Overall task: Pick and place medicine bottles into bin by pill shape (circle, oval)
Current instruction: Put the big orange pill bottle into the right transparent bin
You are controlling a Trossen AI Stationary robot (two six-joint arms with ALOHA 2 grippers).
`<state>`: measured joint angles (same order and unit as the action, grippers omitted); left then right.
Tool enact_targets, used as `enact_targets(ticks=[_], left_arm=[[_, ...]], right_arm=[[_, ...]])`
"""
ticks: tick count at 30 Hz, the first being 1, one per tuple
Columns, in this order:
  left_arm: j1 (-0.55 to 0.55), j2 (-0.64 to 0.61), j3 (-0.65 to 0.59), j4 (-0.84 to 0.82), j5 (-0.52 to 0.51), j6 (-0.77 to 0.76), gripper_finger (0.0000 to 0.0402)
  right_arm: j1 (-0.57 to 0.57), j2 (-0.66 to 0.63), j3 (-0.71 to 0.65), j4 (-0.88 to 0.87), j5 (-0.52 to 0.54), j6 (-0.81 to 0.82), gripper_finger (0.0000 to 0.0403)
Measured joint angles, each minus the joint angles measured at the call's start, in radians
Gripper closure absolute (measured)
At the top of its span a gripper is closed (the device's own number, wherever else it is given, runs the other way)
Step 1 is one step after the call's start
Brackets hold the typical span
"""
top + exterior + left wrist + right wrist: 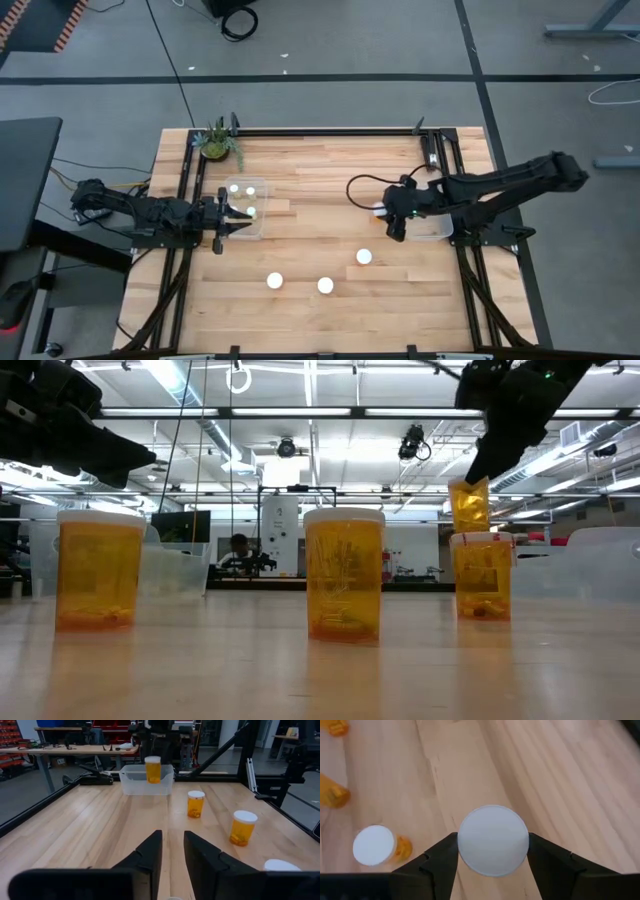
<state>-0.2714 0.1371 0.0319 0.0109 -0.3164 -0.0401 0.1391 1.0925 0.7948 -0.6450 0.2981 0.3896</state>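
Medicine bottle (pixel 492 840) clamped in right end effector (pixel 392 212) above table just left of right bin (pixel 432 226); left end effector (pixel 172 857) slightly parted, empty.

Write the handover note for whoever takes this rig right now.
Right end effector: shut on a medicine bottle, held in the air over the table just left of the right bin.
Left end effector: open, holding nothing, at the left bin.
Done: white caps show in the left bin; the right bin is empty.
Left: release the held bottle, then sort the three standing bottles on the table.
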Motion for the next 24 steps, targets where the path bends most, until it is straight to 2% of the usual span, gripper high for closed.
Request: enact_targets(ticks=[5, 17, 24], left_arm=[[0.000, 0.000, 0.000, 0.000, 0.000, 0.000, 0.0319], [0.000, 0.000, 0.000, 0.000, 0.000, 0.000, 0.0310], [0.000, 0.000, 0.000, 0.000, 0.000, 0.001, 0.0318]], right_arm=[[0.034, -0.073, 0.001, -0.105, 0.073, 0.086, 0.0175], [0.034, -0.164, 0.001, -0.377, 0.229, 0.294, 0.0175], [0.033, -0.180, 0.001, -0.486, 0.254, 0.423, 0.0175]])
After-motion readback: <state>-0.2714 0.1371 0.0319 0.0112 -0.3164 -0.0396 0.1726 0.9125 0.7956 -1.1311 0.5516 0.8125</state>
